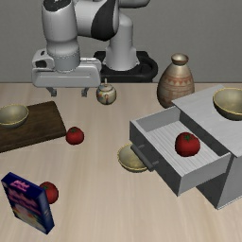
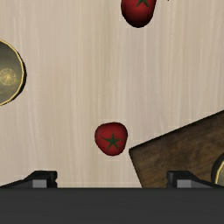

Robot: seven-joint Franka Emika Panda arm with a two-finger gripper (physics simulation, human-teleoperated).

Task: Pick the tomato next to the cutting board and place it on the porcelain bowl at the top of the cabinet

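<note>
We are at the first step of the task, the approach to the tomato (image 1: pixel 75 135); nothing is grasped yet. Our pincer (image 1: pixel 68 92) hangs above the tabletop (image 1: pixel 104 123) with its fingers wide apart and nothing between them. The tomato lies on the tabletop just beside the corner of the cutting board (image 1: pixel 33 130), lower than the pincer and a little forward of it. In the wrist view the same tomato (image 2: pixel 111 137) sits ahead of the fingertips (image 2: pixel 39 178), about midway between them.

For the next move, we judge that the pincer must go a little forward and then descend, so that one finger comes on each side of the tomato before closing. The board is very near, so one finger could touch its edge.

Two other tomatoes are there, one by the blue box (image 1: pixel 26 200) and one in the open drawer (image 1: pixel 187 144); we must not take these. The porcelain bowl (image 1: pixel 229 102) waits on the cabinet (image 1: pixel 213 184), well apart.
</note>
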